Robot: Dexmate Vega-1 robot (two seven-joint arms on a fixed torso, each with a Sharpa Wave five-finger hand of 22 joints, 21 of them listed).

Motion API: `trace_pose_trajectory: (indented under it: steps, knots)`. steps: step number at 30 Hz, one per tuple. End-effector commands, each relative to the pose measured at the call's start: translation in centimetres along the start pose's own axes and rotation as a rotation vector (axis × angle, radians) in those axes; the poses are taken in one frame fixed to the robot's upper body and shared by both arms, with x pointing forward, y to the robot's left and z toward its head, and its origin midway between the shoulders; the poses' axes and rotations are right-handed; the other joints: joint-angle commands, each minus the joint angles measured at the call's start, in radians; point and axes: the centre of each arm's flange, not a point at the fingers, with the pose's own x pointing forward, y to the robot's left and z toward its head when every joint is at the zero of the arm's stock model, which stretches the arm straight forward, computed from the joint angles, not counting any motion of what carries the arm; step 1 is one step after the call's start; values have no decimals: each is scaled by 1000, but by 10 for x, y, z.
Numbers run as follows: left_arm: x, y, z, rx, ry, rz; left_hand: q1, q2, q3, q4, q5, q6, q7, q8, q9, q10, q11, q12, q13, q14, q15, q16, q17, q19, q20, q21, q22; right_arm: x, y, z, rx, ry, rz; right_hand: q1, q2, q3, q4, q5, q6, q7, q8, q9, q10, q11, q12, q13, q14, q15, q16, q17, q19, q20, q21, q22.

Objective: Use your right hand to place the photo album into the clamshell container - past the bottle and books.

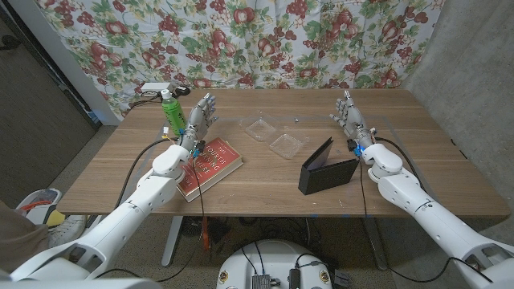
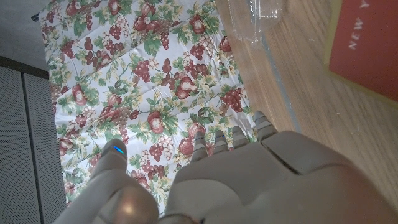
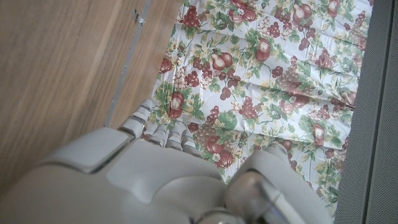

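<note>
- On the left side of the wooden counter (image 1: 120, 172), a green bottle (image 1: 171, 112) stands upright near the far edge, just beside the left hand (image 1: 201, 119).
- The left hand is raised with its fingers spread and grasps nothing; in the left wrist view its fingers (image 2: 236, 137) reach toward the flowered curtain (image 2: 143, 74).
- Below that hand a red book (image 1: 210, 164) lies flat, partly under the left forearm.
- Near the middle, the clear clamshell container (image 1: 276, 136) lies open, its two halves side by side, apart from the book.
- Right of the container, the black photo album (image 1: 324, 170) stands on its edge, partly open, near the front of the counter.
- The right hand (image 1: 351, 118) is upright just beyond the album, fingers apart and released, not touching it.
- Behind the counter hangs the curtain with its fruit print.
</note>
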Motion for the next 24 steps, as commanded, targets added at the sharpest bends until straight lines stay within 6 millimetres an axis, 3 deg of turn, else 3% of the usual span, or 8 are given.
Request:
trace_pose_trajectory:
  steps: [1, 24]
  knots:
    - [-2, -5, 9, 27, -22, -18, 8, 3, 5, -3, 4, -2, -1, 4, 2, -13, 1, 2, 5, -41, -1, -4, 3, -9, 5, 0, 3, -5, -3, 12, -71, -3, 12, 5, 4, 2, -9, 2, 8, 2, 3, 2, -7, 4, 0, 4, -14, -1, -5, 2, -9, -2, -2, 5]
    - [-6, -10, 10, 45, -19, -36, 11, 7, 5, -5, 3, 14, 6, 8, 2, -10, 3, 4, 5, -52, 6, 1, 3, -20, 12, 2, 3, -19, -16, 29, -155, -1, 20, 28, 3, 6, -23, 2, 7, -5, 2, 1, -16, -17, -2, 3, -34, -9, -10, 0, -34, -2, -4, 4]
